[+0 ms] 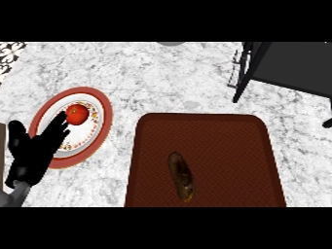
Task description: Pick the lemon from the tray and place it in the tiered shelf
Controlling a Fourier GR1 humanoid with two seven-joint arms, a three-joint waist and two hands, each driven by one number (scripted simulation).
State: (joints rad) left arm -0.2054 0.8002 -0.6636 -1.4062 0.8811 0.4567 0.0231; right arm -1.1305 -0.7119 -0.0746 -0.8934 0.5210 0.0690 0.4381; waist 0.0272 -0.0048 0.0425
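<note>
Head view of a speckled grey stone worktop [168, 82]. The task's first step, the pick, is not yet begun, as judged from the layout: no hand is at the tray [204, 141]. Only the left hand [33, 153] shows, at the lower left, open, its fingers straight and lying over the near edge of a plate [100, 104]; the right hand is out of view.

No yellow lemon can be made out. The one thing on the tray is a dark brown, elongated object [182, 176], lying lengthwise near the tray's lower middle; whether this is the task's fruit cannot be told.

The next move calls for a hand to travel to the tray, close round that object, lift it, and carry it toward the shelf [305, 68] at the upper right, close behind the tray's far right corner.

Materials and shapes: the tray is a rounded rectangle, reddish brown with a fine woven texture. The plate is round, white in the middle with a red rim and a patterned band, and bears a round red tomato [77, 114]. The shelf has thin black legs and a flat dark grey deck.
</note>
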